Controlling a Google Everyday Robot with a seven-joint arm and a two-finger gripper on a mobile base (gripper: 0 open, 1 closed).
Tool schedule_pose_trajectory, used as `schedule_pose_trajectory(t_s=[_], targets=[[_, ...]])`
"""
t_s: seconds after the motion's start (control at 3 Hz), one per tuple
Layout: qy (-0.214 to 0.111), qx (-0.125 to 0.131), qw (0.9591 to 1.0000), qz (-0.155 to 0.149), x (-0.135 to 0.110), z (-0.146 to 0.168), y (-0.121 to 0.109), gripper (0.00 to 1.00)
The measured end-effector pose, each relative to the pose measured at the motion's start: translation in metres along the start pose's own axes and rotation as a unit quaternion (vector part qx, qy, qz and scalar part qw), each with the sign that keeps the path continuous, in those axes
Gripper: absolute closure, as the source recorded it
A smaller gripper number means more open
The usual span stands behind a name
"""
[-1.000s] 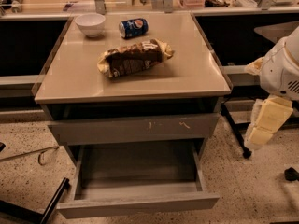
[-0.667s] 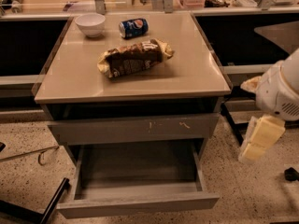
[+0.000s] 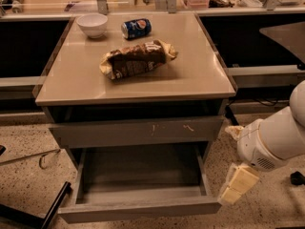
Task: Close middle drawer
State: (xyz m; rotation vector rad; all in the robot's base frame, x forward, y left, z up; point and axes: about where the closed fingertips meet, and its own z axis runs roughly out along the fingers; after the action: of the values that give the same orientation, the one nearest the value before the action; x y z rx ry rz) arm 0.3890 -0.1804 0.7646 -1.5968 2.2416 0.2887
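Note:
The middle drawer (image 3: 138,210) is pulled out at the bottom of the grey cabinet. Its plain flat front faces me and its shallow grey box interior (image 3: 143,173) is empty. Above it sits the grey front with pale scratch marks (image 3: 138,131), which is closed. My gripper (image 3: 236,186), cream-coloured on a white arm (image 3: 276,140), hangs low at the right. It is just outside the drawer's front right corner, close to it; I cannot tell whether it touches.
On the cabinet top (image 3: 200,80) lie a brown snack bag (image 3: 136,60), a blue soda can (image 3: 136,28) and a white bowl (image 3: 92,24). A dark leg (image 3: 55,206) and a cable (image 3: 33,157) lie on the speckled floor at left. Counters run behind.
My arm and gripper have moved down and to the left, from beside the cabinet's right side to the open drawer's front right corner. The drawer has not moved.

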Motion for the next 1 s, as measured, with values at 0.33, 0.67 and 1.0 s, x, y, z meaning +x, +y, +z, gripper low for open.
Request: schedule_pose_trajectory(t_s=[0.33,0.67,1.0], targets=[[0.0,0.0,1.0,0.0,0.0,0.0,0.0,0.0],[-0.005,-0.016,0.9998,-0.015,-0.005,0.017,0.012,0.0],[-0.029,-0.044,0.9979,-0.037,-0.017,0.053,0.034,0.0]])
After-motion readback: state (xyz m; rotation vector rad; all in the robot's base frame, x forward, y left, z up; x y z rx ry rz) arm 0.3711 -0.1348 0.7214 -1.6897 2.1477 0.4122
